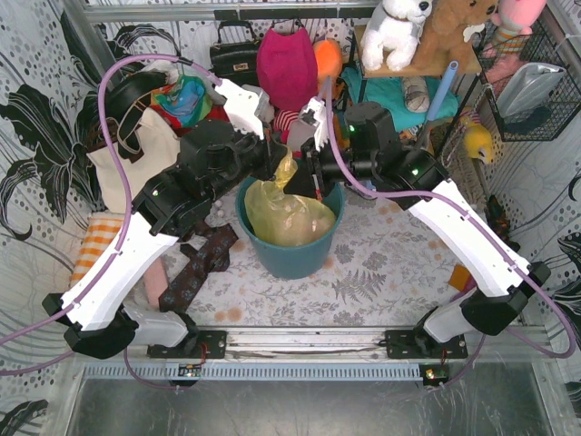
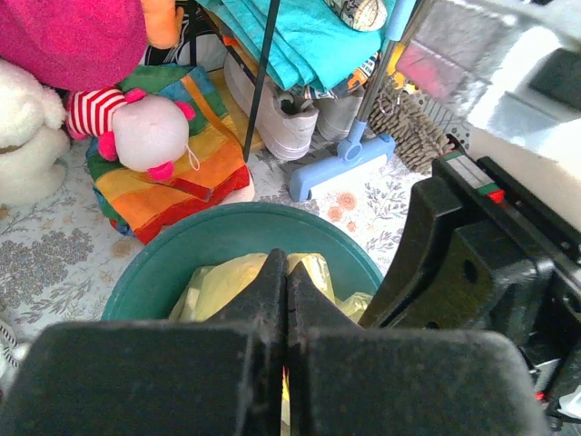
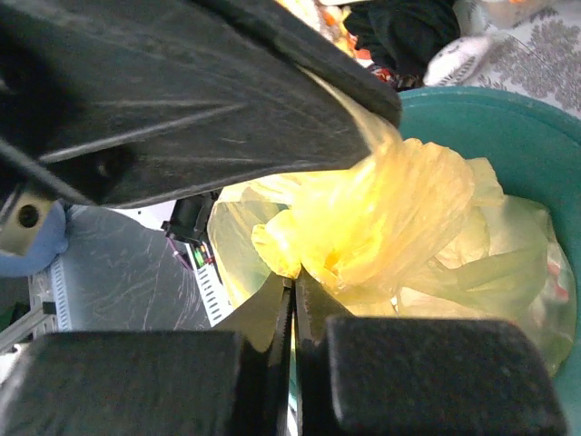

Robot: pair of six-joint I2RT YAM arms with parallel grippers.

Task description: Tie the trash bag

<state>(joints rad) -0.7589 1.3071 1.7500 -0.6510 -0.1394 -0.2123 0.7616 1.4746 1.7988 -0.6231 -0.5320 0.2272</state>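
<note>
A teal bin (image 1: 292, 262) is set on the floral-covered bench (image 1: 381, 272). A cream tote (image 1: 136, 168) is seen at its left — a brown patterned cloth (image 1: 201, 265) is laid nearer. A white plush dog (image 1: 397, 32) is seated on a shelf (image 1: 436, 69) behind.

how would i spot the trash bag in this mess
Find the round teal bin at the middle of the floral table. The trash bag sits inside it. It is the only thin, translucent yellow plastic, unlike the cream tote at left.

text: none legible | labels: none | brands: none | numbers: none | signs: none
</note>
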